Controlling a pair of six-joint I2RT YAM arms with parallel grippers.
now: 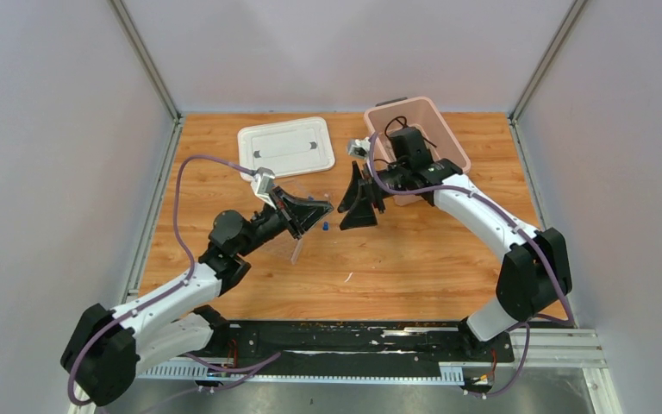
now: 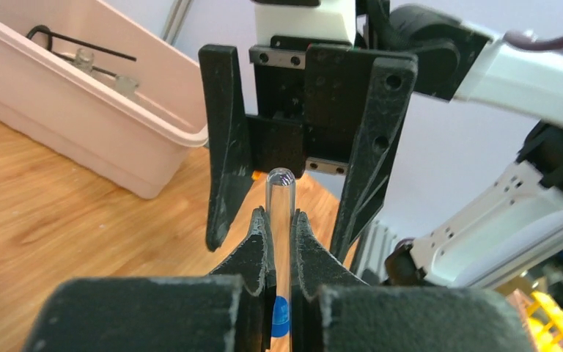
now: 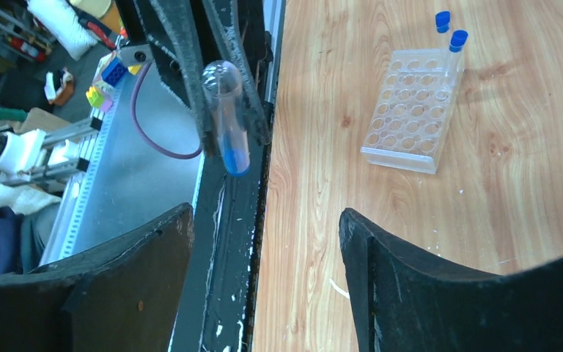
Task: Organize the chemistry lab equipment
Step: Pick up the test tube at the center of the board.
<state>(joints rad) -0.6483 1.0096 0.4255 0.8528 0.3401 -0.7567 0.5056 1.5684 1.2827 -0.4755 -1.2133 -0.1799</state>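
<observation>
A wooden worktop [image 1: 396, 267] sits between grey walls. The left hand [image 2: 280, 227] is clamped tight on a blue-capped tube [image 2: 279, 198], held above the worktop. The right hand [image 3: 264, 216] faces it, fingers spread wide around the tube without touching. The clear tube rack [image 3: 408, 110] lies nearby, 2 blue caps at its edge. Beyond, a pink bin [image 2: 81, 121] holds the black wire ring tripod [image 2: 81, 40].

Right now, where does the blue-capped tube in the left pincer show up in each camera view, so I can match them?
Top external: too small to make out; it sits at the left pincer tip, centre frame.
Left wrist: blue-capped tube upright, dead centre, clamped in that pincer.
Right wrist: upper left of centre, cap end down.
Shared landmark: the open right pincer, facing the tube in all three.
</observation>
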